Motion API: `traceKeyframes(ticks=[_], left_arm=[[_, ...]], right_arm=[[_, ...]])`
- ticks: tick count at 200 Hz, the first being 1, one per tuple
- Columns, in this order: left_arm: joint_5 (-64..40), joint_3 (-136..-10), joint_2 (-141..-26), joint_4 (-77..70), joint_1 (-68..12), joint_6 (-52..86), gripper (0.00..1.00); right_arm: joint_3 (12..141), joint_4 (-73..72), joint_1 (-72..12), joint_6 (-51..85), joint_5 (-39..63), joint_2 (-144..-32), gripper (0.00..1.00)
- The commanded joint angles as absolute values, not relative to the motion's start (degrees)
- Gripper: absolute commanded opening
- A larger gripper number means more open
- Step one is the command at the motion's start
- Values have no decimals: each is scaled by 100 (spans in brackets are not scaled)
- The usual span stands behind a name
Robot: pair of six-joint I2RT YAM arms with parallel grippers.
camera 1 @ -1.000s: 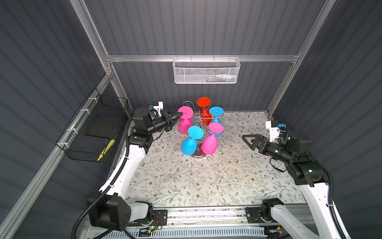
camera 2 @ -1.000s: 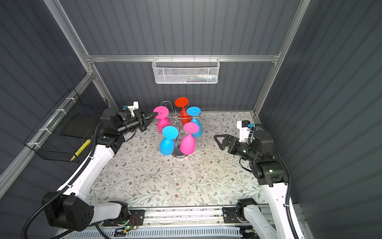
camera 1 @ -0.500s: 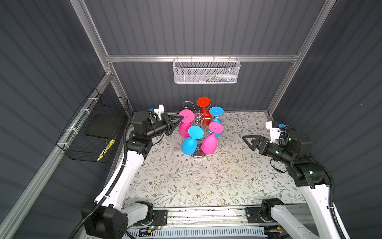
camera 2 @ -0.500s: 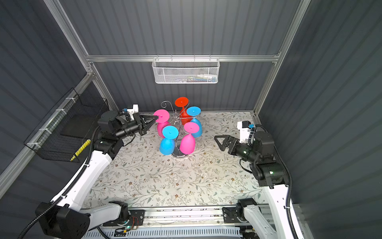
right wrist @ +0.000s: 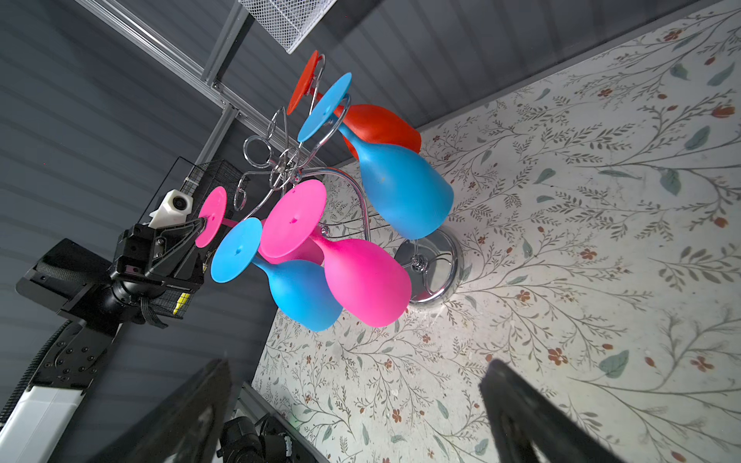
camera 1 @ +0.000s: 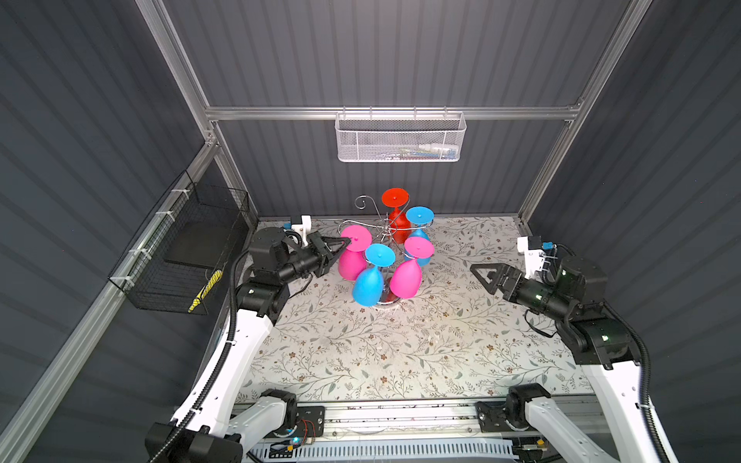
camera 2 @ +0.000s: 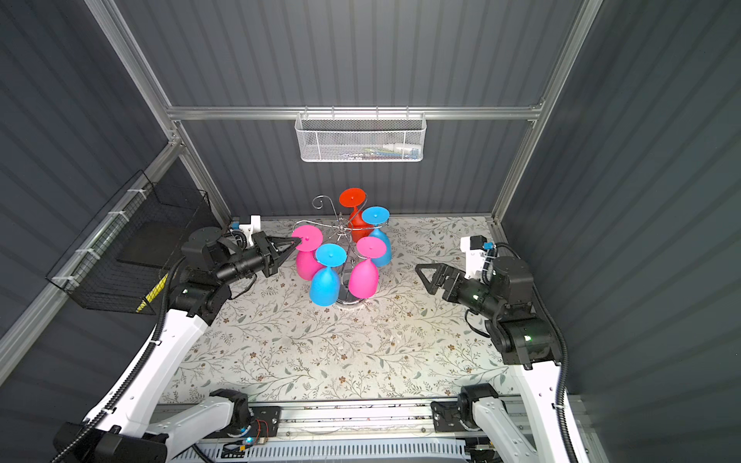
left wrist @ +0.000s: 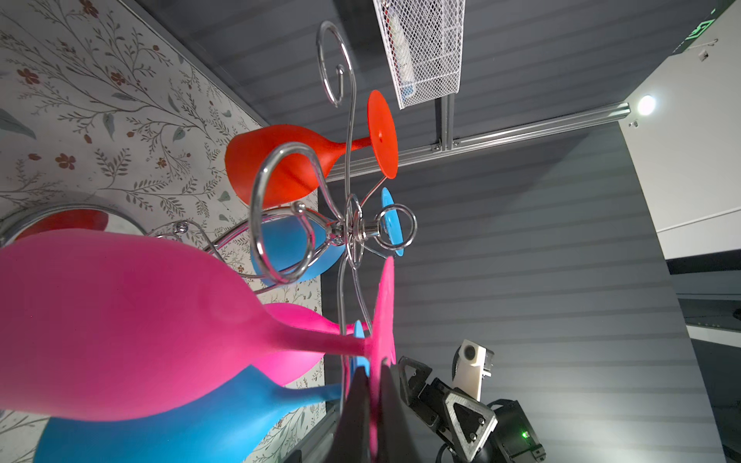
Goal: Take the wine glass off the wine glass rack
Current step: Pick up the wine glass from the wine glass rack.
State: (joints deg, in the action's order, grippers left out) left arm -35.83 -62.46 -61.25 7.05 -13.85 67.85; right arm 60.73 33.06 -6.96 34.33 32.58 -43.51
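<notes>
The chrome wine glass rack [camera 1: 385,231] stands on its disc base [right wrist: 437,264] at the back middle of the floral table, with several coloured glasses hanging bowl-down. My left gripper [camera 1: 347,241] [camera 2: 298,239] [left wrist: 373,375] is shut on the foot disc of the leftmost pink wine glass [camera 1: 351,264] [camera 2: 305,267] [left wrist: 120,320] [right wrist: 211,214]. Its stem lies just outside a bare scroll arm [left wrist: 280,216]. My right gripper [camera 1: 479,273] [camera 2: 424,273] [right wrist: 359,371] hovers open to the right of the rack, holding nothing.
On the rack also hang a red glass [camera 1: 395,199], a blue glass [camera 1: 420,216], a second pink glass [camera 1: 407,276] and a front blue glass [camera 1: 367,286]. A white mesh basket [camera 1: 401,140] hangs on the back wall. A black wire basket [camera 1: 188,252] hangs on the left wall.
My left gripper, still shut on the pink glass's foot, has carried it slightly down and toward the front, away from the rack's arm. The right arm has stayed where it was.
</notes>
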Motion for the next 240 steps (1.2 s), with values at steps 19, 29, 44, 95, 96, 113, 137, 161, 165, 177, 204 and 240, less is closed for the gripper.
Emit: traceKeyframes(ticks=[19,29,44,95,96,113,137,161,165,177,204,240], left_arm=[[-3286,-6210,-5790,1179,-1397,6428,0],[-3221,-6205,-5749,1258,-1397,6403,0],[-3111,-6173,-5657,1340,-1391,6388,0],[-2799,-6357,-5417,1808,-1363,6150,0],[-2793,-6369,-5407,1822,-1358,6138,0],[-2635,-6566,-5351,2105,-1336,5897,0],[-2300,-7036,-5318,2695,-1327,5306,0],[-1999,-7515,-5293,3131,-1327,4725,0],[-1964,-7590,-5285,3189,-1327,4641,0],[-1934,-7793,-5250,3267,-1326,4346,0],[-1785,-8322,-5252,3151,-1327,3403,0],[-2791,-8971,-5725,2711,-1327,2448,0]], right_arm=[[5999,3347,-758,3481,3243,-4271,99],[5994,3342,-765,3489,3243,-4267,99],[6003,3357,-782,3507,3235,-4254,99],[6100,3373,-813,3605,3311,-4304,99],[6109,3374,-811,3609,3312,-4305,99],[6258,3408,-817,3661,3407,-4414,99],[6466,3370,-844,3698,3462,-4499,99],[6640,3366,-861,3722,3562,-4568,98],[6671,3368,-862,3718,3581,-4578,98],[6783,3368,-866,3692,3643,-4613,97],[7225,3366,-870,3683,3935,-4877,95],[7925,2975,-970,3918,4608,-5352,90]])
